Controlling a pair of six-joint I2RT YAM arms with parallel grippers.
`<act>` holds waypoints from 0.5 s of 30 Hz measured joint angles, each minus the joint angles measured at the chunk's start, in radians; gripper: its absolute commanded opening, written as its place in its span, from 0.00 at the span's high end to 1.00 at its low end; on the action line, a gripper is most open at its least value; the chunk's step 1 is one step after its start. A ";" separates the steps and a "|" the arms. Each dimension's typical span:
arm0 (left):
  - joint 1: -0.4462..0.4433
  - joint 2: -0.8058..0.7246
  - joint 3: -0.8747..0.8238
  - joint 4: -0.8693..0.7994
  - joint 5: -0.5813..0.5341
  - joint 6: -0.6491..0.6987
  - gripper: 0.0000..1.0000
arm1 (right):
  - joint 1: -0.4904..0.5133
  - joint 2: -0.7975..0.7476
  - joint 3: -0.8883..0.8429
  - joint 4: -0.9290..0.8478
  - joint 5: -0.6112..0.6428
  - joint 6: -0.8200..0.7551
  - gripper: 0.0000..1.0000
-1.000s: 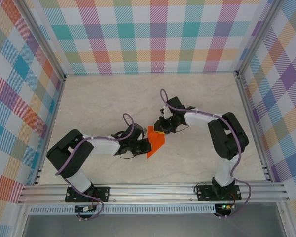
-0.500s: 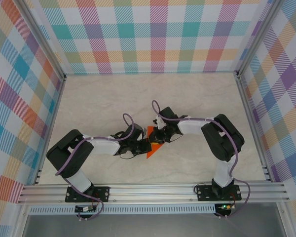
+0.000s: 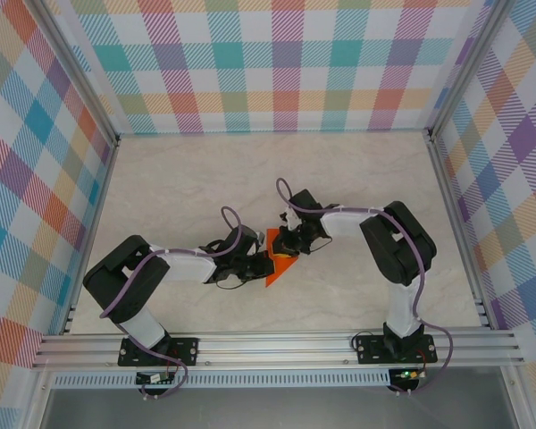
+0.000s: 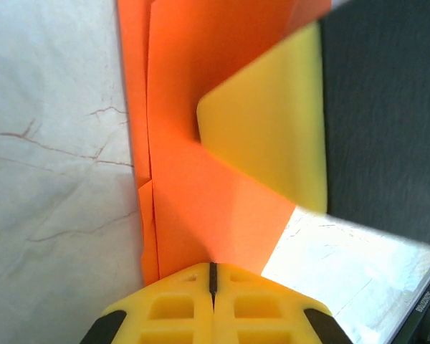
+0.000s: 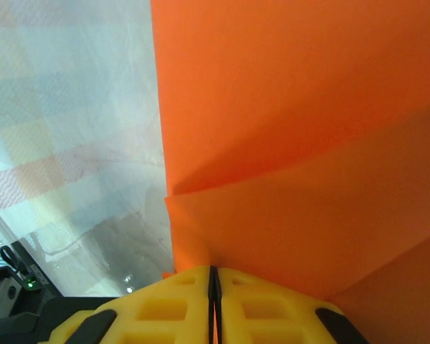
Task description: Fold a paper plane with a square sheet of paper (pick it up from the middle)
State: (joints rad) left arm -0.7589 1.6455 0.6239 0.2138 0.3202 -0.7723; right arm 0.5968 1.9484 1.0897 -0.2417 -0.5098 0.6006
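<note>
Pale marbled bench [image 3: 161, 179] lies under my arms, with checked walls [image 3: 286, 63] around it. My left gripper [image 4: 212, 269] has its fingers pressed together on the square sheet of paper [image 4: 193, 179], and the orange runs straight out from the seam between them. My right gripper [image 5: 212, 272] is likewise closed on the paper, which fans up and away from its tips. From above, the two grippers sit close together over the middle of the bench. The paper is pinched between them, and its free part pokes out just below and to the side of the right gripper. Just ahead of my left gripper, one yellow finger [image 4: 272, 136] of the right one lies flat on the orange surface.

I judge the paper to be very light and thin. It should be stiff only along its creases and floppy elsewhere, easy to crumple or tear if the two grips pull against each other. It also looks smooth enough to slide out of a loose pinch. The best hold should be on a folded edge where layers stack, close to a crease, with the pads flat rather than on a single loose flap.

Count: one sheet of paper, already folded into overlapping layers, with at least two edges showing left of my left gripper. Two grippers are both on it.
</note>
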 measured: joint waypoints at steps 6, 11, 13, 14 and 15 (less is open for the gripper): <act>0.000 0.003 -0.002 0.012 -0.005 0.002 1.00 | -0.037 0.035 0.050 -0.043 -0.033 -0.032 0.88; 0.000 0.003 -0.006 0.024 -0.008 0.003 1.00 | -0.067 0.060 0.095 -0.073 -0.034 -0.057 0.86; 0.000 0.003 -0.006 0.024 -0.008 0.003 1.00 | -0.073 0.065 0.102 -0.076 -0.038 -0.066 0.86; 0.000 0.002 -0.006 0.024 -0.008 0.003 1.00 | -0.074 0.067 0.104 -0.078 -0.042 -0.068 0.86; 0.000 0.002 -0.006 0.024 -0.008 0.003 1.00 | -0.076 0.067 0.105 -0.079 -0.045 -0.070 0.85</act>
State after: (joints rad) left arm -0.7589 1.6474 0.6174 0.2379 0.3119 -0.7692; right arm 0.5213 2.0155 1.1946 -0.3210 -0.5545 0.5304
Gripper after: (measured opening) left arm 0.045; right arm 0.142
